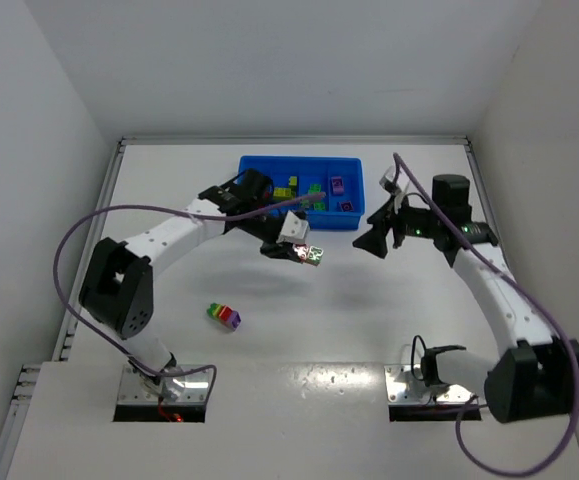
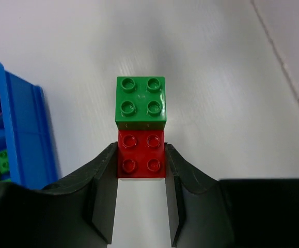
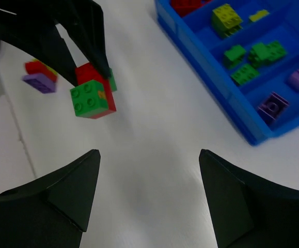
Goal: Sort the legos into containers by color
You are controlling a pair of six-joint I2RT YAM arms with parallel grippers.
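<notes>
Lying alone on the left of the table [image 1: 299, 340] is a small multicoloured stack [image 1: 224, 316] of legos, well apart from the tray and from both arms. I judge it waits there because its bricks must be pulled apart before they can be sorted. To its right, held above the middle of the table, the left claw [image 2: 141, 161] is clamped tight on a red brick [image 2: 141, 154], its fingers pressing the brick's two sides. A green brick [image 2: 140, 103] is stuck to the red one and juts out free past the fingertips. That free end looks offered on purpose: gripping only the red half leaves the green half bare for the other arm to seize and pull off.

Behind this pair, toward the far edge, sits the blue tray [image 1: 252, 165]. The right wrist view shows red, yellow, green and purple pieces in it, each colour seemingly in its own compartment. Further right, the right claw [image 3: 149, 178] stands wide open and holds nothing. It is aimed at the two-brick pair, near it but not touching. Its next move, I reckon, calls for closing squarely on the green brick alone, or the pair may slip or drop together.

The table is plain white with a faint sheen and a seam along its edges. Bare white walls [image 1: 269, 70] close it in on the left, far and right sides.
</notes>
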